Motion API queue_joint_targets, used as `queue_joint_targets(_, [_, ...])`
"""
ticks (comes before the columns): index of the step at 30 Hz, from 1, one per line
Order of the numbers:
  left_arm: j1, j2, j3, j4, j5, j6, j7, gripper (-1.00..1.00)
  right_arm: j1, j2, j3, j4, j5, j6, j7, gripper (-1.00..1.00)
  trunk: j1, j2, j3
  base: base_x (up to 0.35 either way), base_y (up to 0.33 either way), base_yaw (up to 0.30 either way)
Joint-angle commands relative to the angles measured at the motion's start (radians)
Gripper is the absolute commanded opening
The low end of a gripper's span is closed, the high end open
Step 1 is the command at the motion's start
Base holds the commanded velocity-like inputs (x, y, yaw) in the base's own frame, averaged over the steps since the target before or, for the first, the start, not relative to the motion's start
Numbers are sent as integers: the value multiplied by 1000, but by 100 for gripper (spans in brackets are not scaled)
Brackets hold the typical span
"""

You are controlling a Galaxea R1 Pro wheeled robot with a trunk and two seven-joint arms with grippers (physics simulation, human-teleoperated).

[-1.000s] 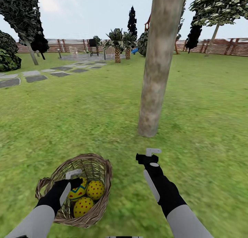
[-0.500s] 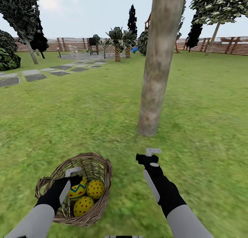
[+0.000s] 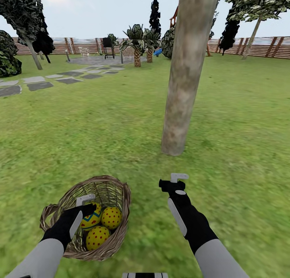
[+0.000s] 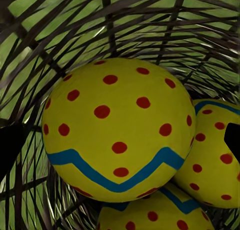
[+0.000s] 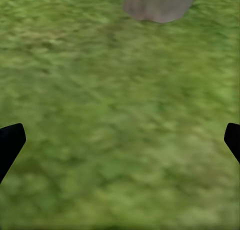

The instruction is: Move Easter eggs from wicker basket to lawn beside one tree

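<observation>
Easter eggs [image 3: 100, 223] fill the wicker basket [image 3: 117, 189]; the open left gripper [image 3: 85, 203] straddles the zigzag egg [image 4: 117, 130]. Its blue band reads clearly at the left wrist

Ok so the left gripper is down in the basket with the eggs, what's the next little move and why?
Probably close the left gripper on the zigzag-banded egg. In the left wrist view that egg sits centred between the two dark fingertips, which stand apart at the picture's edges. All three eggs lie in the wicker basket, and the tree trunk stands close by on the lawn.
</observation>
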Motion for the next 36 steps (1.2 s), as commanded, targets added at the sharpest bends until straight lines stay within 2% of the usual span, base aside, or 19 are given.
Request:
queue_joint_targets(1, [0, 0, 1, -2, 2, 4, 2, 100, -1, -1, 3, -1, -10, 3, -9, 100, 0, 0, -1, 0, 0, 0])
queue_joint_targets(3, [0, -1, 1, -2, 2, 3, 2, 100, -1, -1, 3, -1, -10, 3, -9, 100, 0, 0, -1, 0, 0, 0])
queue_joint_targets(9, [0, -2, 1, -2, 2, 0, 3, 100, -1, -1, 3, -1, -10, 2, -9, 100, 3, -2, -24, 0, 0, 0])
queue_joint_targets(30, [-1, -8, 1, -30, 2, -2, -3, 100, 1, -1, 3, 0, -10, 1, -8, 100, 3, -2, -24, 0, 0, 0])
queue_joint_targets(33, [-1, -7, 1, -34, 3, -14, -6, 100, 1, -1, 3, 0, -10, 1, -8, 100, 3, -2, -24, 0, 0, 0])
queue_joint_targets(36, [-1, -6, 2, -36, 3, -41, -7, 100, 1, -1, 3, 0, -10, 0, -8, 100, 4, -2, -36, 0, 0, 0])
